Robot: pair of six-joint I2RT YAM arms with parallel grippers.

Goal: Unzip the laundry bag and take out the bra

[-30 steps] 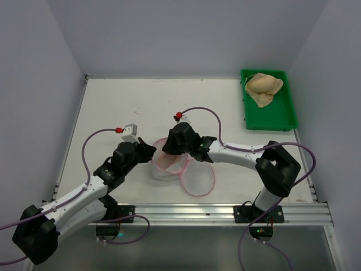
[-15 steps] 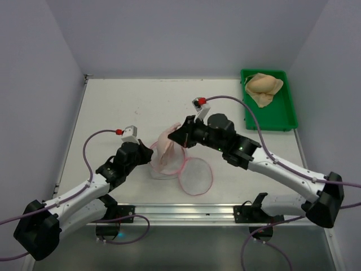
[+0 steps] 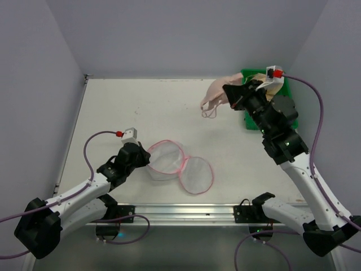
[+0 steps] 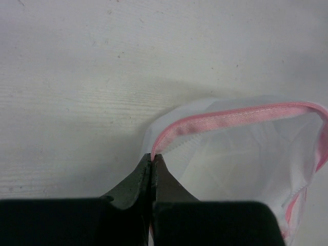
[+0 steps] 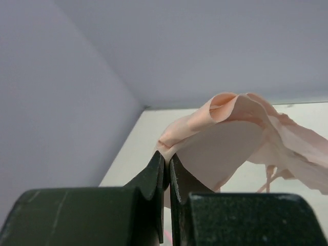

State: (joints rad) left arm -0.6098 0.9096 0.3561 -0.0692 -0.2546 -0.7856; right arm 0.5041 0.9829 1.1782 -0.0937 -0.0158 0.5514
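Bag: the laundry bag (image 3: 166,161), small, round, white mesh with a pink zip edge, stands open near the middle of the tabletop's (image 3: 124,107) near edge; its round lid flap (image 3: 196,175) lies flat on the side toward the right edge
Left arm: the left gripper (image 3: 142,153) is pinched tight on the bag's pink rim, on the side facing the left edge; probably an anchor, so the light mesh does not lift with the garment
Garment: the bra (image 3: 217,93), dusty pink, is out of the bag and hangs in the air over the far right part of the tabletop, straps dangling
Right arm: the right gripper (image 3: 230,97) is clamped on the bra's edge and raised high, apparently carrying it clear
Tray: the green tray (image 3: 252,121) sits in the far right corner, largely hidden by the right arm
Top view alone: shows bag and bra well apart
Left wrist view alone: shows the fingertips meeting on the zip tape, with see-through mesh beyond
Right wrist view alone: shows fabric caught between closed fingertips; only a bit of the bag's pink rim is in sight
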